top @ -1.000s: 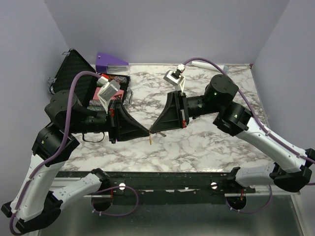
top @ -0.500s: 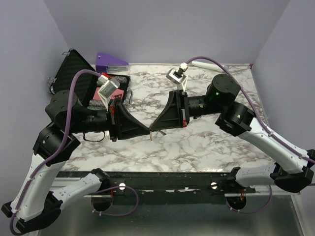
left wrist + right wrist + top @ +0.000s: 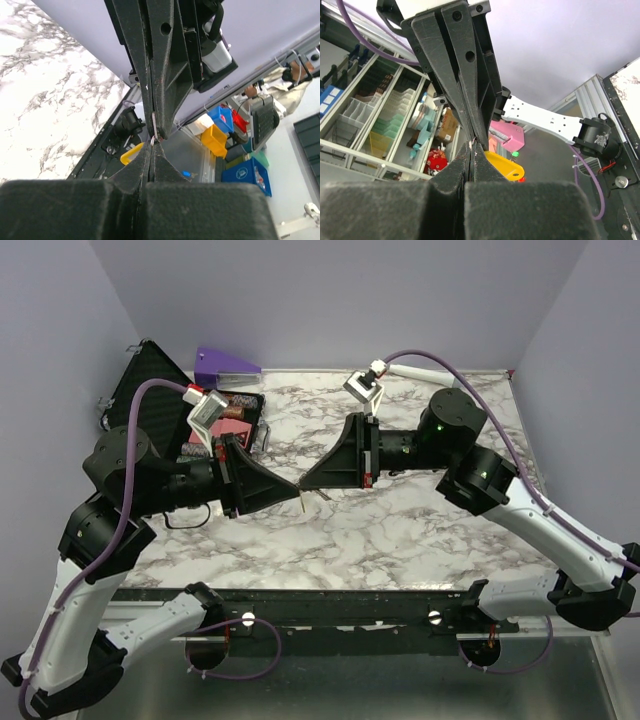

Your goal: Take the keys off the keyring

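Observation:
My two grippers meet tip to tip above the middle of the marble table (image 3: 400, 530). The left gripper (image 3: 295, 488) is shut, and a thin metal keyring (image 3: 155, 129) sticks out of its tips (image 3: 152, 145). The right gripper (image 3: 306, 483) is shut on the same ring from the other side; its tips show in the right wrist view (image 3: 474, 146). The keys (image 3: 302, 503) hang as a tiny yellow sliver just below the tips. A yellow piece shows in the left wrist view (image 3: 131, 152) and the right wrist view (image 3: 504, 168). The ring itself is mostly hidden by the fingers.
An open black case (image 3: 150, 390) with red and white items lies at the back left. A purple wedge (image 3: 226, 364) stands behind it. A white cylinder (image 3: 422, 370) lies at the back right. A black rail (image 3: 330, 602) runs along the table's near edge.
Both grippers have stayed tip to tip and moved a little toward the back of the table, rolling about their wrists. The keys moved with them and still hang just under the tips.

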`<state>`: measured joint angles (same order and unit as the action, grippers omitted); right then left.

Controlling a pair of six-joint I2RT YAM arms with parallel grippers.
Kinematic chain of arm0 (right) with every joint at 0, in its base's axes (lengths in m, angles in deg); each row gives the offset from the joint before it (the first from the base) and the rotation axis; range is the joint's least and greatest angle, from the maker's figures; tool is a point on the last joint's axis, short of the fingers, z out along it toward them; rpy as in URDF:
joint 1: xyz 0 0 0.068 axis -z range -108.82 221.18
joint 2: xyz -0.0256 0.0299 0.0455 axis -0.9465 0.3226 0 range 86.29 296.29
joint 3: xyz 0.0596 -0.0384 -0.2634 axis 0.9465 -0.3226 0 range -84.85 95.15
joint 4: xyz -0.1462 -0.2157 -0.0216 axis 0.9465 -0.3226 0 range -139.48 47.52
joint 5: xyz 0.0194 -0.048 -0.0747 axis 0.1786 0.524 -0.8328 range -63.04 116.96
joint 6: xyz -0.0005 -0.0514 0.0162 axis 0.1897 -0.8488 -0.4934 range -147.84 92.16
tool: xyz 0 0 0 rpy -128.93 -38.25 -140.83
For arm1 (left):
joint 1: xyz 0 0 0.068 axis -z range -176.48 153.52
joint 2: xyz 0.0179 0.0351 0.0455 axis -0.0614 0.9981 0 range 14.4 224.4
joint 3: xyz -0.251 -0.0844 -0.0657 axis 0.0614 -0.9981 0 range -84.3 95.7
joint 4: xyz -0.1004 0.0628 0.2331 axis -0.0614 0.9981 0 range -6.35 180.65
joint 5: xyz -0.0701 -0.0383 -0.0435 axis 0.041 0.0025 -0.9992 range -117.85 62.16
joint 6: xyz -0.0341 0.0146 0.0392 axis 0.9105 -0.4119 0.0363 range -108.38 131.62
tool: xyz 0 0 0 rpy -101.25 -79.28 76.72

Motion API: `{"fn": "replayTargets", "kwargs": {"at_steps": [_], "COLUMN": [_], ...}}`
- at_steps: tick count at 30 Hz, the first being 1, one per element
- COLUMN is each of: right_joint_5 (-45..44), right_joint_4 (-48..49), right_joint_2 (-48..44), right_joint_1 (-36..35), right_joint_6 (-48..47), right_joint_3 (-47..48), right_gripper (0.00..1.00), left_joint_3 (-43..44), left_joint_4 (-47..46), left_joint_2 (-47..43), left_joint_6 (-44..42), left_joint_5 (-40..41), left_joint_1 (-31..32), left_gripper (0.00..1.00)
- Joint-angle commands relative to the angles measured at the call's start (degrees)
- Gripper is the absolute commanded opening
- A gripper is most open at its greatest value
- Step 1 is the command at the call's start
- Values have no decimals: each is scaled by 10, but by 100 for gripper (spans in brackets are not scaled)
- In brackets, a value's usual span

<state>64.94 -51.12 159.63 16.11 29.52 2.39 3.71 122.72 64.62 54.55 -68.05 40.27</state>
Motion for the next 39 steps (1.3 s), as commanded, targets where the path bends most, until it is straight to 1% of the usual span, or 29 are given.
{"fn": "replayTargets", "kwargs": {"at_steps": [1, 6, 14, 24, 31, 39], "right_joint_5": [-85, -129, -160, -222, -250, -287], "right_joint_4": [-35, -38, 16, 39, 49, 60], "right_joint_2": [35, 32, 23, 11, 8, 8], "right_joint_1": [0, 0, 0, 0, 0, -1], "right_joint_6": [-4, 9, 50, 73, 85, 92], "right_joint_3": [-2, -10, -47, -71, -83, -91], "right_gripper": [1, 1, 1, 1, 1, 1], "left_joint_3": [-10, -50, -114, -118, -120, -137], "left_joint_4": [-76, -115, -199, -216, -228, -251], "left_joint_2": [-21, -58, -79, -81, -76, -77], "left_joint_6": [45, 81, 147, 162, 177, 194], "left_joint_5": [50, 119, 160, 216, 243, 297], "left_joint_1": [5, 6, 6, 7, 11, 40], "left_gripper": [0, 0, 0, 0, 0, 0]}}
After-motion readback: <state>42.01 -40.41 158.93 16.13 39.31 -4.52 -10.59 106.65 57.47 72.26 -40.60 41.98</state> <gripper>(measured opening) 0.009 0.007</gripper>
